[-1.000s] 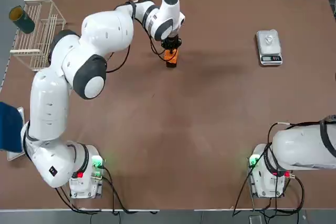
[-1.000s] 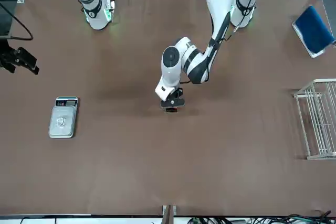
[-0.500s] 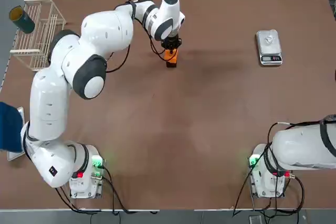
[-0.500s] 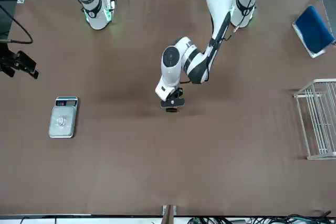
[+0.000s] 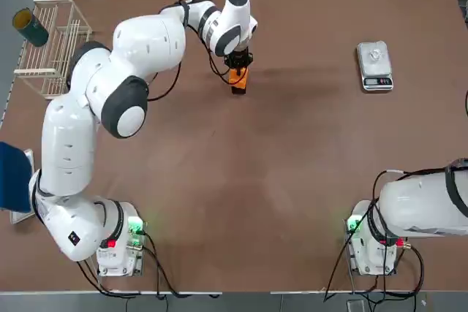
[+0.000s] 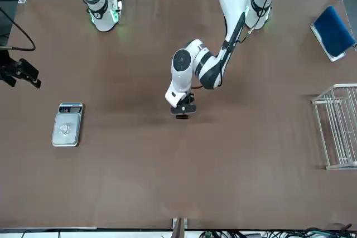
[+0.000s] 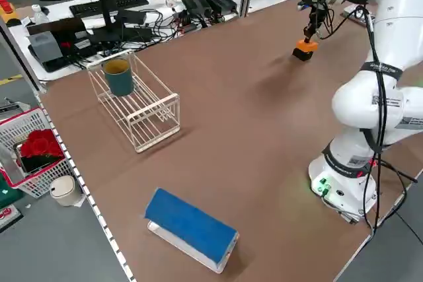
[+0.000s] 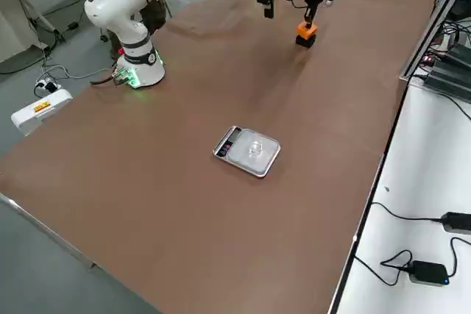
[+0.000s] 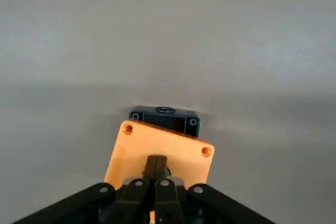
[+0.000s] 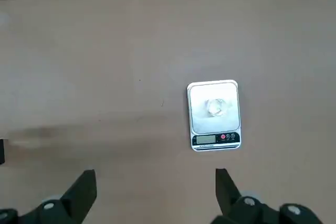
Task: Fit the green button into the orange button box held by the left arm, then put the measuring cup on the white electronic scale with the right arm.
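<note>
The orange button box (image 5: 236, 76) stands on a flat black block (image 9: 164, 119) at the table's far middle. My left gripper (image 5: 238, 60) is over it, shut, with its fingertips (image 9: 156, 167) pressed down on the box's top face (image 9: 157, 148). A sliver of teal, the green button (image 9: 167, 173), shows beside the tips. The clear measuring cup (image 10: 215, 107) sits on the white electronic scale (image 10: 213, 135) at the far right (image 5: 374, 78). My right gripper (image 10: 155, 192) hangs open, above and on the robot's side of the scale, holding nothing; it shows at the table's edge (image 6: 19, 73).
A wire rack (image 5: 55, 42) stands at the far left with a dark teal cup (image 5: 31, 27) in it. A blue-topped pad (image 7: 190, 226) lies at the left edge. Cables and desk gear lie beyond the far edge.
In the front view the right gripper has drifted slightly away from the robot, by the table's right edge. The left arm, the orange box and the cup on the scale have not moved.
</note>
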You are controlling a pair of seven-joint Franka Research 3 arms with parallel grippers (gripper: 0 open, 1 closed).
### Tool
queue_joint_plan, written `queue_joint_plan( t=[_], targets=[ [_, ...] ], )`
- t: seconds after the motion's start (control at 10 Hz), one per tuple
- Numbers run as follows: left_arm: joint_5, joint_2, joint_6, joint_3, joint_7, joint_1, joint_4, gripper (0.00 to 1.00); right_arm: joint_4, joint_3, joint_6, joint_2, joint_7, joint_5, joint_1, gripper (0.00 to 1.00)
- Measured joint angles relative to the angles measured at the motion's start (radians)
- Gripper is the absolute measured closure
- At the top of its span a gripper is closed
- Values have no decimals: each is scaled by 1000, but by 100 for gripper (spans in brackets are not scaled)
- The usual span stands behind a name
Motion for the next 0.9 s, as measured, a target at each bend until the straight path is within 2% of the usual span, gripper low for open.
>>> queue_joint_plan(
  t=[0.6, 0.8, 0.9],
  targets=[
    [0, -15, -6, 0, 0, 2, 1, 99, -1, 0, 14, 21, 0, 0, 0, 0],
    [0, -50, -36, 3, -8, 8, 5, 96, -1, 1, 14, 21, 0, 0, 1, 0],
    [0, -78, -67, 6, -10, 20, 7, 85, -1, 1, 14, 21, 0, 0, 1, 0]
  ],
)
